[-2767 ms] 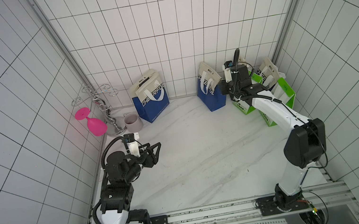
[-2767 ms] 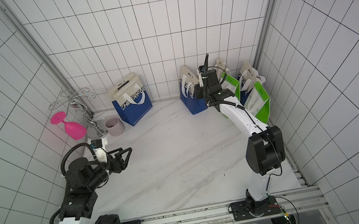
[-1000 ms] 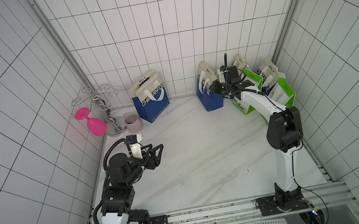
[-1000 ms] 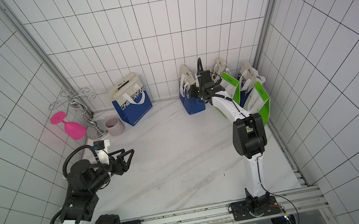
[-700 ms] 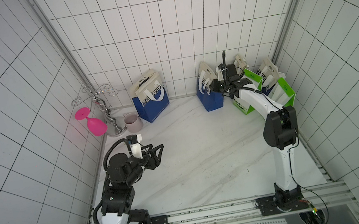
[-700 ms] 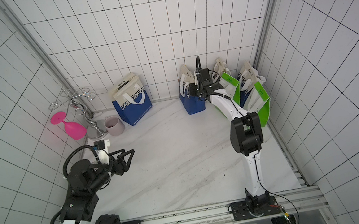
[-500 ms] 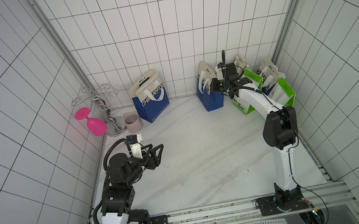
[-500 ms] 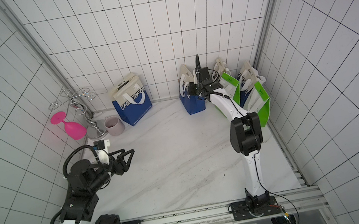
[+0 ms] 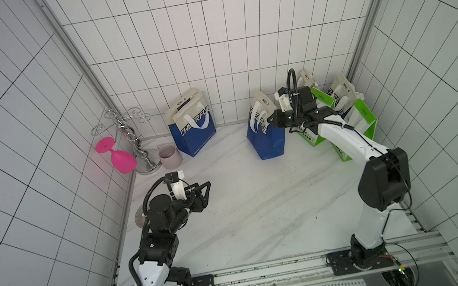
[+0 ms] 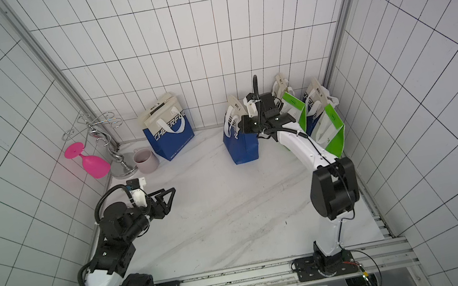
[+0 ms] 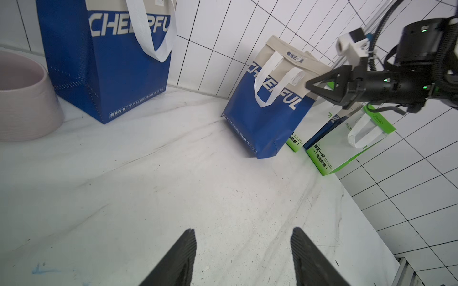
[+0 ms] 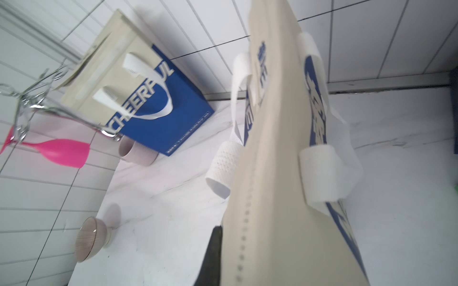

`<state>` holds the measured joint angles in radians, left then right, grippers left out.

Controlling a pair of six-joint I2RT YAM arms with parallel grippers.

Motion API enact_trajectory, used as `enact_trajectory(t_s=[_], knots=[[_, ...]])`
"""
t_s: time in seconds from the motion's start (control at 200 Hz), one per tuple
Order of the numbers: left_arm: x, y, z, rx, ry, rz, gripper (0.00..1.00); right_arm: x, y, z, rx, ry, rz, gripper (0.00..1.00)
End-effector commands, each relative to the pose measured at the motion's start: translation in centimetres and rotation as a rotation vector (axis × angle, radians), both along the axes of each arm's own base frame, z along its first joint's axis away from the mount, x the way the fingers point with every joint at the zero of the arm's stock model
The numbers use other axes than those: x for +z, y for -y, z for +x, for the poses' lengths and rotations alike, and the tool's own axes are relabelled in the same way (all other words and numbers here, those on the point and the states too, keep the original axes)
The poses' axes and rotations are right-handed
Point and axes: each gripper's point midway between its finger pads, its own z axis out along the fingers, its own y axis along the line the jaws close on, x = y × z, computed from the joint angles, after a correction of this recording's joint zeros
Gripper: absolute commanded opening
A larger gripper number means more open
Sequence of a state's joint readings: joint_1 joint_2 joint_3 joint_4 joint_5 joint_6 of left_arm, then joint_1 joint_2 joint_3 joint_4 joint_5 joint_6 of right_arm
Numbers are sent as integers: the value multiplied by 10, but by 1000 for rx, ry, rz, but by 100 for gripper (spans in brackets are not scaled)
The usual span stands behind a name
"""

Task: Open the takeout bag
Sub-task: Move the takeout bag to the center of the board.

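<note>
Right tool (image 9: 271,119) is now clamping the folded top of the takeout bag (image 9: 267,140), having just closed. Left tool (image 9: 205,195) is hanging open, empty. Opening pull is looking ready.

Six bags (image 9: 193,139) (image 9: 269,143) (image 9: 309,137) (image 9: 367,111), one mug (image 9: 169,156), one goblet (image 9: 122,161)

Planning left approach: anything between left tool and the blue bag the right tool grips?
No, bare tabletop from left tool to blue bag, in both top views.
</note>
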<state>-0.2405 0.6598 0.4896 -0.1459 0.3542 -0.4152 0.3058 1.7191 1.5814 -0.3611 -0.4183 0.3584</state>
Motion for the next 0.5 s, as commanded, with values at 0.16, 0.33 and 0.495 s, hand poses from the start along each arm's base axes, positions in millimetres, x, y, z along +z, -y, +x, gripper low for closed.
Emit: enact_trajectory(t_s=[0.16, 0.33, 0.495], knots=[[1, 27, 6, -28, 100, -36, 72, -29, -62, -146, 311, -53, 44, 0], [-20, 42, -9, -94, 80, -22, 75, -53, -62, -212, 408, -93, -2, 0], [-32, 48, -26, -138, 86, -29, 78, -68, -37, -243, 408, -95, -69, 0]])
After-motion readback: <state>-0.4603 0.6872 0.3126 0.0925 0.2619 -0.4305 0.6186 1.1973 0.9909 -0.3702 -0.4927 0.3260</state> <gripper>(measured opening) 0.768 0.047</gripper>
